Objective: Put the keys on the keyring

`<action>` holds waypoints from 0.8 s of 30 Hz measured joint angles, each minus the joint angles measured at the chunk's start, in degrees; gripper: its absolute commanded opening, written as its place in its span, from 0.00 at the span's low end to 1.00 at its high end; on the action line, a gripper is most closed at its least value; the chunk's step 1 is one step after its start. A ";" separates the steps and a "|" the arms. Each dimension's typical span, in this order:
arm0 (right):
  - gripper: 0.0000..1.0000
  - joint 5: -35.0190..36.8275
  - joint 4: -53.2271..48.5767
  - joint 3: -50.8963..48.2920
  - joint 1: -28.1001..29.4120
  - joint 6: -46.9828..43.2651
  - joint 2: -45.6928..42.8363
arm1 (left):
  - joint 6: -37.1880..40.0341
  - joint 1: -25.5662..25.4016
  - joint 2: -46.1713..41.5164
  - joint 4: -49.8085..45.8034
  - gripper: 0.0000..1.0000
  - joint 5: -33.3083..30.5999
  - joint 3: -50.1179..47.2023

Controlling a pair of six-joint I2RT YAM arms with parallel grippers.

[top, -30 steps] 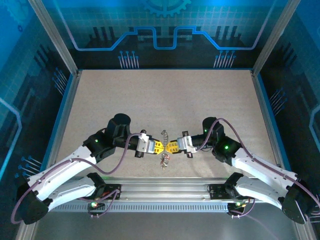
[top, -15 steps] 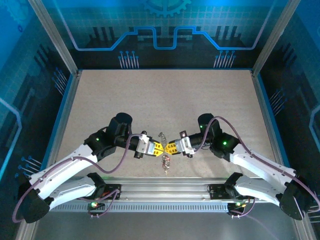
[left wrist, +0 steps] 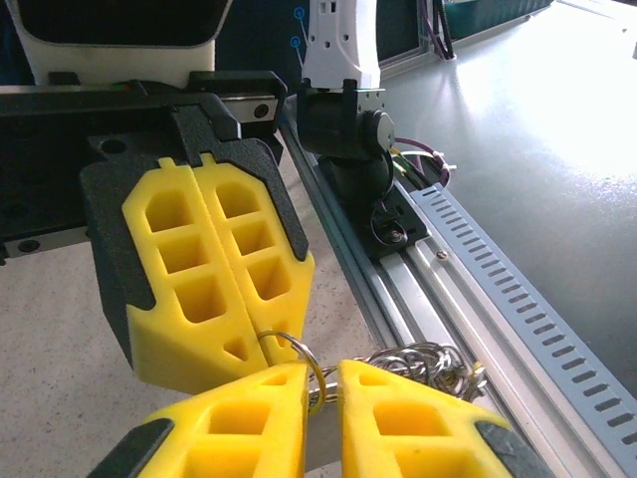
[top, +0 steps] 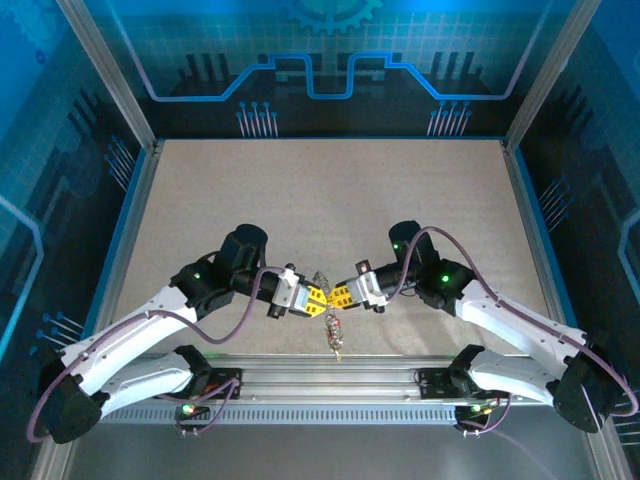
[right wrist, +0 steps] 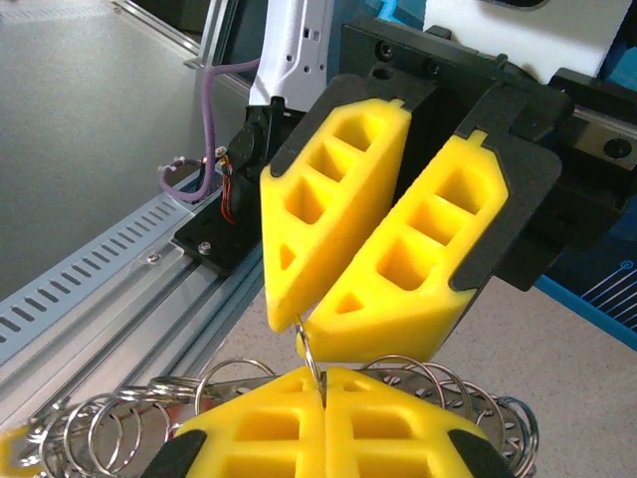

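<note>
Right wrist: thin round wire keyring (right wrist: 309, 357)

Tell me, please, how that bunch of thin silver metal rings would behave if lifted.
Probably floppy: the bunch of thin silver metal rings is loosely linked loops trailing from the pinched ring. Likely slippery too: only thin wire sits between the yellow jaws.

Speckled beige tabletop (top: 320, 200), thin blue border (top: 122, 235) along its left, right and far sides, slotted aluminium rail (top: 330, 411) along the near edge, grey metal frame posts (top: 106, 75) rising from the far corners, blue walls (top: 320, 50) with a circuit pattern behind and at both sides
</note>
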 measured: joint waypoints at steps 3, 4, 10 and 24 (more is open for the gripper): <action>0.00 -0.02 -0.66 0.20 -0.11 -0.57 0.20 | 0.17 0.00 -0.02 -0.50 0.20 0.11 0.00; 0.00 -0.02 -0.87 0.20 -0.13 -0.68 0.20 | 0.22 0.00 -0.02 -0.68 0.20 0.09 0.00; 0.00 -0.04 -2.05 1.07 -0.13 -1.27 0.63 | 1.22 0.00 -0.17 -0.76 0.14 -0.48 0.00; 0.00 0.28 -10.36 5.60 -0.20 -5.62 2.73 | 4.66 0.11 3.02 -6.01 0.00 0.35 3.80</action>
